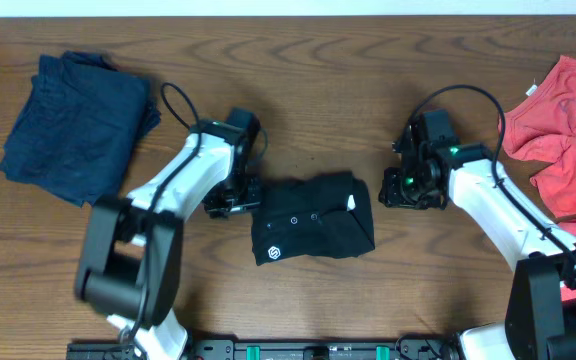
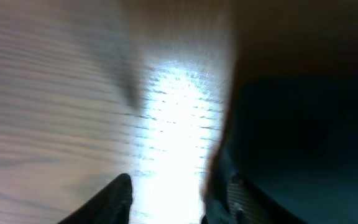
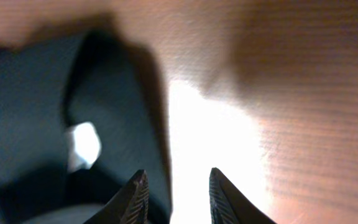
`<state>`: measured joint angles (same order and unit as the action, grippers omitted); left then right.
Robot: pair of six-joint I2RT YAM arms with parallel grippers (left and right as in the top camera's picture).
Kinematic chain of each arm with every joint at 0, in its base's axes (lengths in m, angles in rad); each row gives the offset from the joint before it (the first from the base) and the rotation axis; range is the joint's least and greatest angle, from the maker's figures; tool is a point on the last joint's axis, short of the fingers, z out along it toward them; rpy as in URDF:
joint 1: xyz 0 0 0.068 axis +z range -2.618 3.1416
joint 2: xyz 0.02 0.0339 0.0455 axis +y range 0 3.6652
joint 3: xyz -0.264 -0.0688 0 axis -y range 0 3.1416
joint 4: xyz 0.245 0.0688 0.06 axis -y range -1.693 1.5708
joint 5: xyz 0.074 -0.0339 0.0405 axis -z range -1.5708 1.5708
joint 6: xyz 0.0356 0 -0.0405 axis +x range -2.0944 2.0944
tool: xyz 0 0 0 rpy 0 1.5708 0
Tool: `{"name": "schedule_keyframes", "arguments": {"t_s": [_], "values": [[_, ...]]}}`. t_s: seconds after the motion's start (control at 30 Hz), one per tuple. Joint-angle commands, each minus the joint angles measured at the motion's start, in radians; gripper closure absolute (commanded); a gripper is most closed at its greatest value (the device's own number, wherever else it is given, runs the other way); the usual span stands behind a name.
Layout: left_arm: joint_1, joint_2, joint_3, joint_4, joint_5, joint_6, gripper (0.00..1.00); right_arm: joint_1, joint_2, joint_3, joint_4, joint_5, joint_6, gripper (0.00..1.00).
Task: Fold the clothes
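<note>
We judged that the black shirt (image 1: 313, 218) was at the end of its folding. It lay as a compact rectangle in the middle of the tabletop (image 1: 318, 80), with its white logo (image 1: 273, 252) facing up. The left claw (image 1: 230, 203) was low at the shirt's left edge, and the right claw (image 1: 404, 190) was just beside its right edge, apart from the cloth. In both wrist views the fingers were spread, with wood and the edge of the dark cloth between them. In the left wrist view the dark cloth seemed to touch the outer side of one finger, but the blur did not let us be sure. Both arms reached inward from the front, with the wrists bent down toward the tabletop. In our judgement, the next move called for bringing the right claw onto the shirt's right edge. The navy garment (image 1: 78, 125) lay at the far left, seemingly folded roughly, and the coral-red garment (image 1: 568, 130) lay crumpled at the far right, nearer to the right arm.
</note>
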<state>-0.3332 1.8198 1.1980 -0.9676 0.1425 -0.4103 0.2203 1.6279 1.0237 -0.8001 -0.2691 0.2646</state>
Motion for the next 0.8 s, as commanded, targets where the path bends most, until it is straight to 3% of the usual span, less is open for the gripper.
{"name": "schedule_keyframes", "arguments": {"t_s": [0.0, 0.1, 0.23, 0.33, 0.57, 0.77], "values": [[0.013, -0.136, 0.014, 0.059, -0.090, -0.017, 0.39, 0.017, -0.024, 0.056, -0.050, -0.145, -0.113, 0.69], [0.011, -0.211, 0.014, 0.196, -0.085, 0.023, 0.35, 0.046, -0.040, 0.058, -0.053, -0.295, -0.132, 0.69], [0.011, -0.228, 0.014, 0.365, -0.008, 0.137, 0.43, 0.124, -0.039, 0.040, -0.056, -0.406, -0.132, 0.70], [0.009, -0.195, 0.013, 0.422, 0.008, 0.159, 0.45, 0.205, -0.039, 0.009, -0.044, -0.403, -0.132, 0.70], [0.006, -0.032, 0.012, 0.400, 0.129, 0.166, 0.45, 0.345, -0.038, -0.150, 0.185, -0.328, -0.082, 0.69], [0.005, 0.087, 0.012, 0.283, 0.134, 0.167, 0.45, 0.343, -0.038, -0.296, 0.300, -0.250, 0.021, 0.66]]}}
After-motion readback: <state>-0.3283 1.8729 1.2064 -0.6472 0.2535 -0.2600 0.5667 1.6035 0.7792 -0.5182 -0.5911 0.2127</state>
